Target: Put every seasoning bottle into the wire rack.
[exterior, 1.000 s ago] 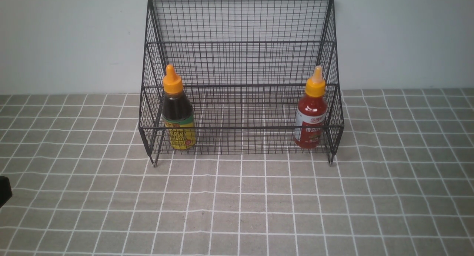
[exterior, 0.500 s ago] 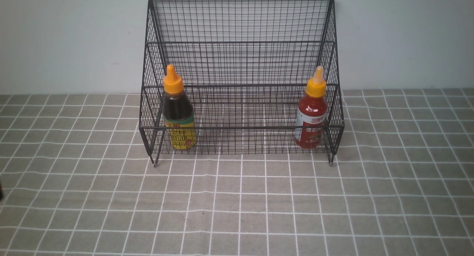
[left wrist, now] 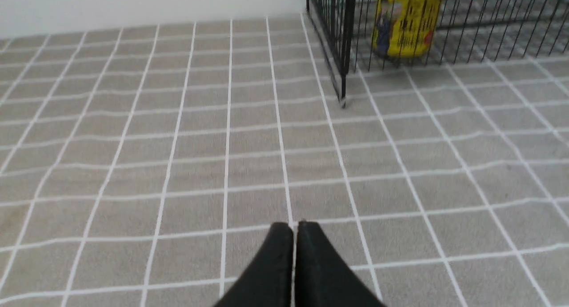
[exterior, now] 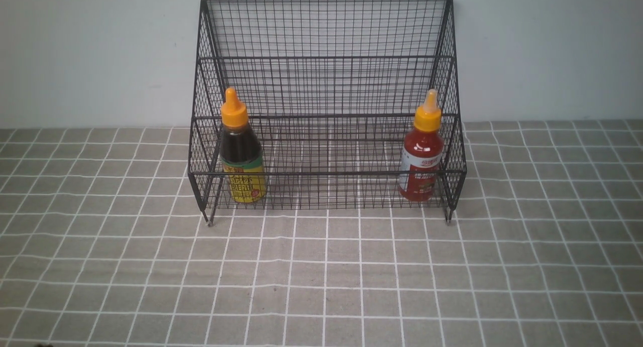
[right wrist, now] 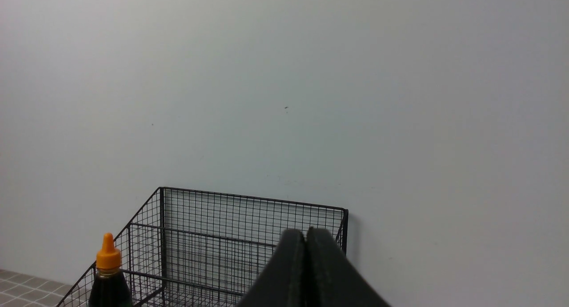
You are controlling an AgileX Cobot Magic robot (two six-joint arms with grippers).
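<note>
Checked tablecloth (exterior: 321, 276) around wire rack (exterior: 326, 86)

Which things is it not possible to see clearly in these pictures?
- Label text of the dark brown bottle and the red bottle: too small, crossed by wires of the wire rack, front view.
- Dark bottle's top: cut off by the frame edge, left wrist view.
- Red bottle: not visible in the right wrist view, perhaps behind the right gripper.
- Both arms: outside the front view; only the left gripper tips show.
</note>
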